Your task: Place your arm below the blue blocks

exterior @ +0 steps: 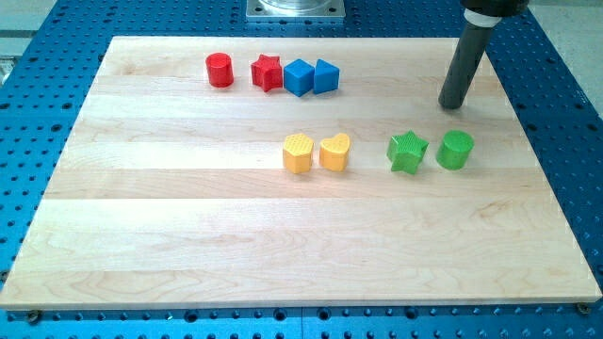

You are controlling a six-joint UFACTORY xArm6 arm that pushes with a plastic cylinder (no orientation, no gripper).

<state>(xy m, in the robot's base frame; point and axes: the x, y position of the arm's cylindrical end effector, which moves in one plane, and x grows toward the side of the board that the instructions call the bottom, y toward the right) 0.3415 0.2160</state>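
Observation:
Two blue blocks sit side by side near the view's top: a blue cube and a blue triangular block. They touch each other, and the left one touches a red star (268,72). My tip (453,105) rests on the board at the upper right, well to the right of the blue blocks and slightly lower in the view. It is just above the green cylinder (455,150) and touches no block.
A red cylinder (220,70) stands left of the red star. A yellow hexagon (298,153) and a yellow heart (334,151) sit mid-board, below the blue blocks. A green star (407,152) is left of the green cylinder. The wooden board (188,235) lies on a blue perforated table.

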